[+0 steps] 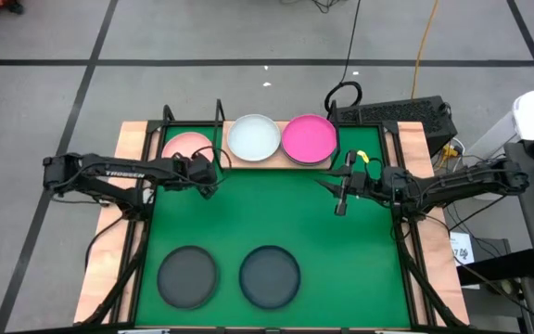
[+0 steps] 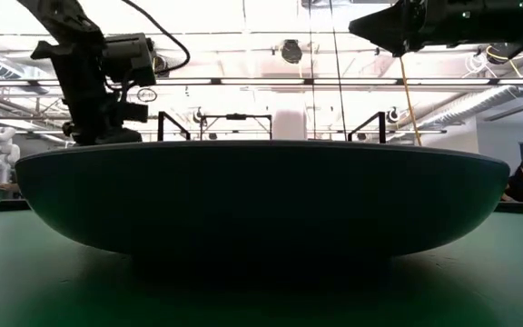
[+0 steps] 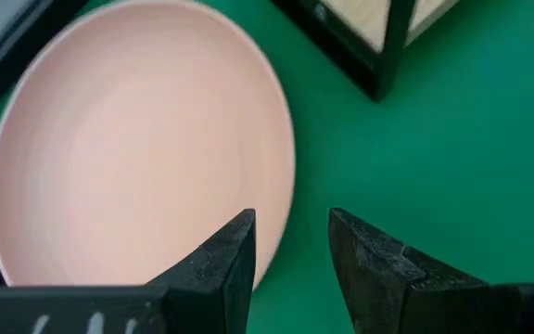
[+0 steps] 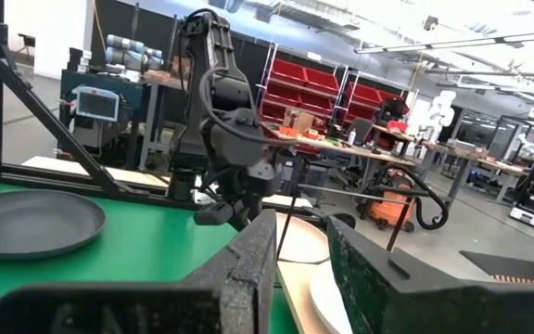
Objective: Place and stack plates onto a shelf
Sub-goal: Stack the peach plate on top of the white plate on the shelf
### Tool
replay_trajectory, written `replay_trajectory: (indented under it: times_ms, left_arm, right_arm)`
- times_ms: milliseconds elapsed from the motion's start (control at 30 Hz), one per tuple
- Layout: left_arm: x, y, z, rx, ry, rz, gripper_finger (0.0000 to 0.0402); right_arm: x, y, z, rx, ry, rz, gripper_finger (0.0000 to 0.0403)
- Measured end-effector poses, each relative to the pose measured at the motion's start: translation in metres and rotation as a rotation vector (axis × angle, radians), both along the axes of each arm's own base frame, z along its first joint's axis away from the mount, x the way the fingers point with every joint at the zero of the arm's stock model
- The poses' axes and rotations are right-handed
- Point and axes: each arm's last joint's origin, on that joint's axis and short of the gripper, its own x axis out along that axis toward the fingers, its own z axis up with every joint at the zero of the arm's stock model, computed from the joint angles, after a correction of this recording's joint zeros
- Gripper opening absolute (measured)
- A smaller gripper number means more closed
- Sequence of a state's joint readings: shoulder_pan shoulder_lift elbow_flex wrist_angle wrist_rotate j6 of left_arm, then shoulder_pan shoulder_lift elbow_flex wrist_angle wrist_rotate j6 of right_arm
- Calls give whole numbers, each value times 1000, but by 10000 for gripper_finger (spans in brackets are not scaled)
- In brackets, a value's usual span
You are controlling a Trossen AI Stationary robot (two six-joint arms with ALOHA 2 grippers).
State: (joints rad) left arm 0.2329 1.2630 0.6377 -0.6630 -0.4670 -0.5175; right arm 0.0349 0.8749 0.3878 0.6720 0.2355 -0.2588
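A light pink plate point(image 1: 187, 147) point(image 3: 137, 139) lies flat on the green mat, just left of the shelf. The light-wood shelf point(image 1: 276, 162) on its black wire frame carries a pale plate point(image 1: 253, 137) and a hot pink plate point(image 1: 309, 139), side by side. Two dark plates point(image 1: 187, 276) point(image 1: 269, 276) rest on the mat near the table's near edge. My left gripper point(image 1: 211, 176) point(image 3: 290, 223) is open above the light pink plate's right rim, one finger over the plate and one over the mat. My right gripper point(image 1: 341, 197) point(image 4: 299, 232) is open, raised over the mat in front of the hot pink plate.
The shelf's black frame leg point(image 3: 378, 56) stands close beside the light pink plate. One dark plate point(image 2: 261, 200) fills the low view. Green mat point(image 1: 276, 213) lies bare between the arms and the dark plates. Wooden border strips and black rails edge the table.
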Motion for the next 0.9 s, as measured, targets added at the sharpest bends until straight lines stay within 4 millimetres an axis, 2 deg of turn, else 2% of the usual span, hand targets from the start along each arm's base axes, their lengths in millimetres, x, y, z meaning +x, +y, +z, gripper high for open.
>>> replay_trajectory:
  times_ms: [300, 533, 633, 767, 900]
  left_arm:
    - [7, 8, -26, -76, 109, 18, 143]
    - [9, 16, -42, -67, 176, 69, 139]
    - [10, 16, -42, -70, 183, 52, 108]
    - [9, 15, -42, -61, 193, 50, 24]
    - [10, 11, -34, -78, 185, 83, 16]
  right_arm:
    - [0, 0, -1, -15, 10, -1, 82]
    - [0, 0, -1, -15, 13, -1, 82]
    - [0, 0, -1, -15, 13, -1, 82]
    - [0, 0, 0, -12, 5, 0, 82]
    - [0, 0, 1, 9, -7, 2, 82]
